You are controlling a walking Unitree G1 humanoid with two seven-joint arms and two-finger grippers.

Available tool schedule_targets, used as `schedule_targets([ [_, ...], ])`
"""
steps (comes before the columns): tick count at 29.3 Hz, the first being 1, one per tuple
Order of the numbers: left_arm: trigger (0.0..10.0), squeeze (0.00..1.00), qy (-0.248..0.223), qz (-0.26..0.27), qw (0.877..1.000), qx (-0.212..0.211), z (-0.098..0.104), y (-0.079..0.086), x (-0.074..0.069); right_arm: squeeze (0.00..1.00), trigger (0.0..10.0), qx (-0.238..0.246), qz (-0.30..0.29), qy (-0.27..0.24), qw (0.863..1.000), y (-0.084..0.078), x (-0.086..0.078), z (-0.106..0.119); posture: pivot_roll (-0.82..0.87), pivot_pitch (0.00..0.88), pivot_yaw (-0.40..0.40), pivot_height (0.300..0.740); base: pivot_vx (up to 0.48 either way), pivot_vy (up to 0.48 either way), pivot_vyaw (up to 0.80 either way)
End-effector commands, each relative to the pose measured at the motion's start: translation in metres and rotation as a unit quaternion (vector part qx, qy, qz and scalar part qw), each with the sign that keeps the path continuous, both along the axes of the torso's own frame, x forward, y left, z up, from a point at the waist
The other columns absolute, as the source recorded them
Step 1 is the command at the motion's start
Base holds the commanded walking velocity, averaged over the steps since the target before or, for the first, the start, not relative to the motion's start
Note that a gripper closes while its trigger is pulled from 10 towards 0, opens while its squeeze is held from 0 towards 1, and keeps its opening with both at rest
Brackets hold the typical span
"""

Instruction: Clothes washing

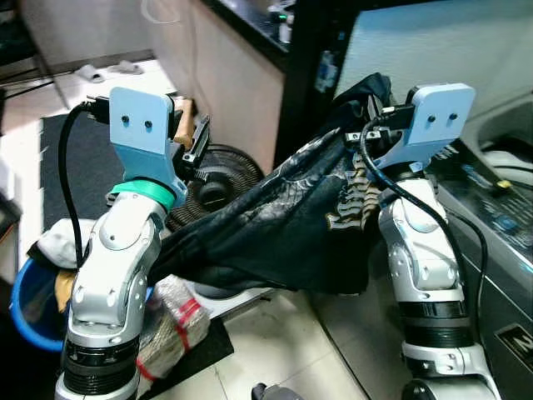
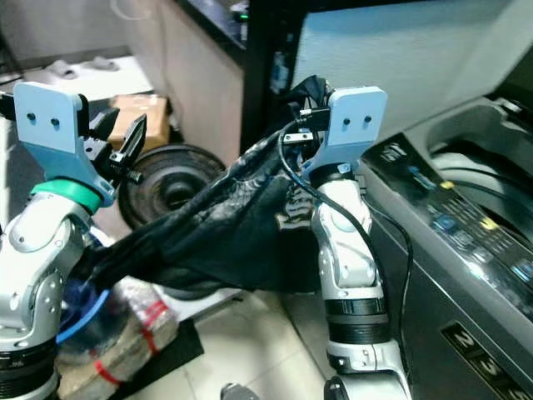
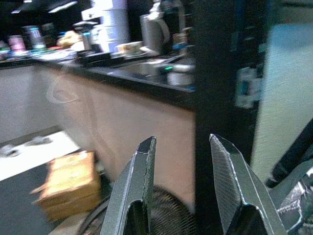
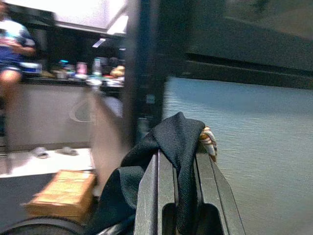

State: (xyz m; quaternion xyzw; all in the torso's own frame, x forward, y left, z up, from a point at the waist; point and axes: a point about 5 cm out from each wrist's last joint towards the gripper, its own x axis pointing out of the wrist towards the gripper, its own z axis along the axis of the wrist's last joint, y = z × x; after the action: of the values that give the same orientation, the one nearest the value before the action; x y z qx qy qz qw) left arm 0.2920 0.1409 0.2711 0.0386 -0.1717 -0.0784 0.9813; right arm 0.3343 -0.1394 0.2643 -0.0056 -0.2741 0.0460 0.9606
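Observation:
A dark garment (image 1: 283, 217) with a pale print hangs stretched across the middle. Its top end is bunched between the fingers of my right gripper (image 4: 179, 152), which is shut on it and held high beside the washing machine (image 2: 466, 200). The cloth slants down to my left arm's elbow, above the blue laundry basket (image 1: 23, 310). My left gripper (image 3: 182, 142) is raised at the left, open, with nothing between its fingers (image 2: 136, 135). The machine's lid (image 1: 433, 42) stands up, and the drum opening (image 2: 475, 158) shows at the far right.
A floor fan (image 1: 218, 190) lies below the left gripper, with a cardboard box (image 2: 137, 108) behind it. A plastic-wrapped bundle (image 1: 176, 321) sits by the basket. A dark counter (image 1: 241, 33) and black post (image 1: 304, 75) stand behind. A person (image 4: 12, 44) sits far back.

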Motion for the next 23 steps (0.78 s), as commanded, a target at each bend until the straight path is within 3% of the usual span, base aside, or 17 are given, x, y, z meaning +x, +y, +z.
schedule_targets([
  [1, 10.0, 0.00, 0.002, 0.000, 1.000, 0.000, -0.0001, 0.0005, -0.0004, 0.00, 10.0, 0.013, -0.001, -0.004, 1.000, -0.0026, -0.0001, 0.0030, 0.08, 0.000, 0.001, 0.740, 0.000, 0.000, -0.79],
  [23, 10.0, 0.00, 0.004, 0.001, 1.000, 0.002, -0.0008, 0.0000, -0.0002, 0.00, 10.0, 0.014, 0.003, -0.005, 1.000, -0.0005, 0.0009, 0.0039, 0.08, 0.000, 0.002, 0.740, 0.000, 0.000, -0.79],
])
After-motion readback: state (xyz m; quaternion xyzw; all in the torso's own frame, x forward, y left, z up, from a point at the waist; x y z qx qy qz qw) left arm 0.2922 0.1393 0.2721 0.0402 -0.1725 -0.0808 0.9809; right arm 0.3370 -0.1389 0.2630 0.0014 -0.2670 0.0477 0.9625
